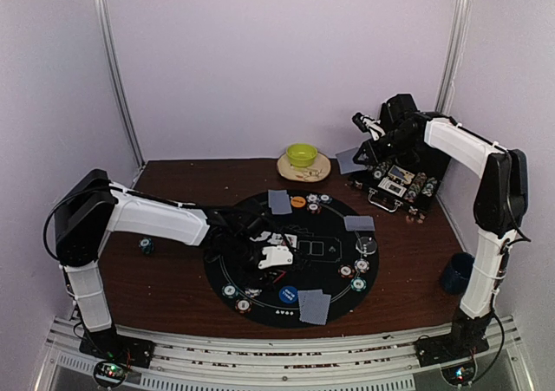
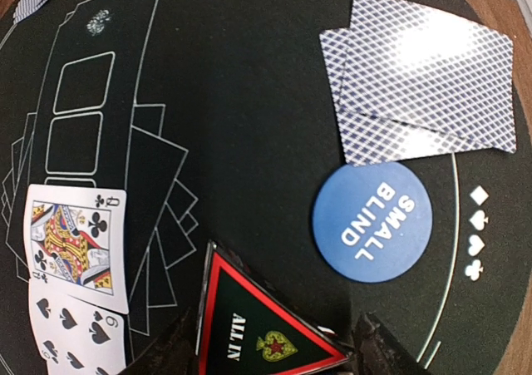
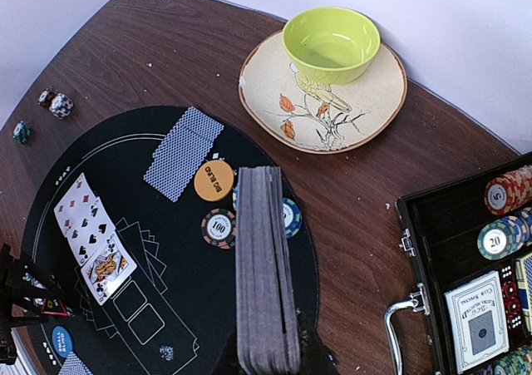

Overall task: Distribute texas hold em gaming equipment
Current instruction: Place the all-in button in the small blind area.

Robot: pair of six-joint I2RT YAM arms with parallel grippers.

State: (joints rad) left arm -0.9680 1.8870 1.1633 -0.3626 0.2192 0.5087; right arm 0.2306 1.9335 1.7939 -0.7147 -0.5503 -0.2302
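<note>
My left gripper [image 2: 270,352] is shut on the red-edged "ALL IN" triangle marker [image 2: 258,329], low over the black round mat [image 1: 260,309], near its middle. Just beyond it lie the blue "SMALL BLIND" disc [image 2: 371,221] and two face-down cards [image 2: 420,80]. A queen of clubs [image 2: 76,246] and a spade card [image 2: 75,337] lie face up to the left. My right gripper [image 3: 266,354] is shut on a deck of cards [image 3: 264,267], seen edge on and held high over the table's back right [image 1: 349,159]. Below it are the orange "BIG BLIND" disc [image 3: 214,180] and a 100 chip [image 3: 219,228].
A green bowl [image 3: 331,44] on its plate [image 3: 274,92] stands at the back. An open black case [image 1: 401,187] with chips is at the back right. A dark blue mug [image 1: 455,272] stands at the right. Chips [image 3: 54,102] lie on the wood to the left. More cards and chips ring the mat.
</note>
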